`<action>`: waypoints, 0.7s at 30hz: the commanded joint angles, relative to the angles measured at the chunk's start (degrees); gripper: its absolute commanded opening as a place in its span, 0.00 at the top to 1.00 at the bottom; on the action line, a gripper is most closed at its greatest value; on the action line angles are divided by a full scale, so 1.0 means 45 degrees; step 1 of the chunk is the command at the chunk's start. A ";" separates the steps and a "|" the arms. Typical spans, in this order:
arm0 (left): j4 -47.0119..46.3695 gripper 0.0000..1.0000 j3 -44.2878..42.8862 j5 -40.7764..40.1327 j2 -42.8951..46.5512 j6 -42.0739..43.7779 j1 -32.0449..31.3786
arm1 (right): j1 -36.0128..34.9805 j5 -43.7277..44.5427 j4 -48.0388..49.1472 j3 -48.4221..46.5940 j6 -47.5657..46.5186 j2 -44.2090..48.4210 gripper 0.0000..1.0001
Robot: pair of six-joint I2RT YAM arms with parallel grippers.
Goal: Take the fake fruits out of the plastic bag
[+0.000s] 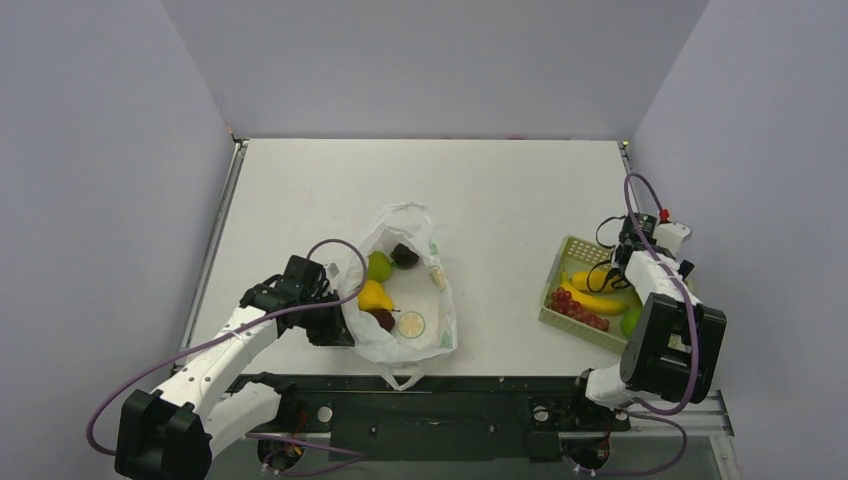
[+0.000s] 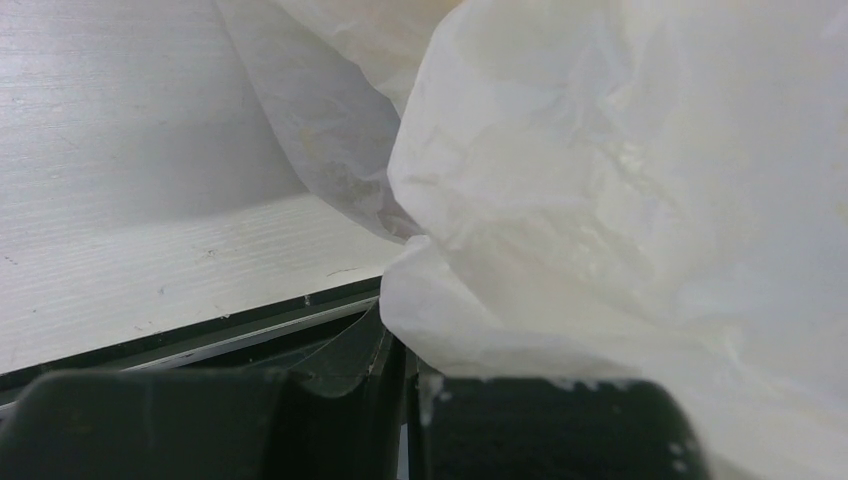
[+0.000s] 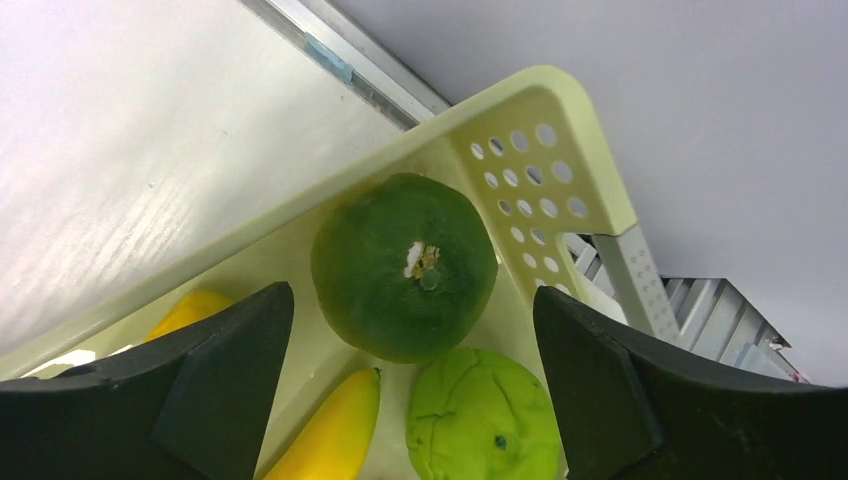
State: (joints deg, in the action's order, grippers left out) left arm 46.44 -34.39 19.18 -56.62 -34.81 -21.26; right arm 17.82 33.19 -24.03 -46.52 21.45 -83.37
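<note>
The plastic bag (image 1: 425,335) lies open in the middle of the table. Inside it are a green pear (image 1: 379,265), a yellow lumpy piece (image 1: 374,296) and two dark purple fruits (image 1: 405,255). My left gripper (image 1: 338,318) is at the bag's left edge. In the left wrist view it (image 2: 405,392) is shut on a fold of the bag (image 2: 620,200). My right gripper (image 1: 622,272) hangs open and empty over the pale green basket (image 1: 572,250). In the right wrist view the gripper (image 3: 412,300) is above a dark green lime (image 3: 405,265), a light green fruit (image 3: 485,415) and a banana (image 3: 330,430).
The basket at the right also holds a red grape bunch (image 1: 580,311) and a banana (image 1: 597,301). Its perforated wall (image 3: 520,110) is close to the right table edge. The black front rail (image 1: 430,400) runs just below the bag.
</note>
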 commanded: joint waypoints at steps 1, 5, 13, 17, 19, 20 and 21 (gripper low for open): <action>-0.0443 1.00 0.0037 0.0211 0.0233 0.0002 0.0009 | -0.0262 0.0501 -0.0348 -0.0628 -0.0143 0.1071 0.14; -0.0419 1.00 0.0059 0.0230 0.0276 0.0001 0.0016 | -0.1783 0.1221 -0.0516 -0.1124 -0.0683 0.2031 0.13; -0.0482 1.00 0.0026 0.0126 0.0298 -0.0074 -0.0003 | -0.8383 -0.4726 0.2798 -0.1851 -0.2905 0.4599 0.16; -0.0482 1.00 0.0026 0.0066 0.0358 -0.0145 -0.0006 | -1.1789 -0.8568 0.3496 -0.2330 -0.4277 0.4090 0.16; -0.0471 1.00 -0.0040 0.0044 0.0393 -0.0157 -0.0006 | -1.3475 -0.9275 0.3140 -0.2730 -0.5109 0.3297 0.17; -0.0454 1.00 -0.0066 0.0049 0.0394 -0.0146 -0.0004 | -1.4391 -0.9428 0.3049 -0.2836 -0.5497 0.3002 0.19; -0.0426 1.00 -0.0134 0.0024 0.0419 -0.0141 -0.0018 | -1.4772 -0.9534 0.2863 -0.3038 -0.5669 0.2405 0.20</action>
State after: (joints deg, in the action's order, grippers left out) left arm 46.41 -34.02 19.33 -55.86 -35.38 -21.26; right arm -39.66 2.11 -11.70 -57.04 3.90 -65.82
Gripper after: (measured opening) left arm 0.003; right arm 0.820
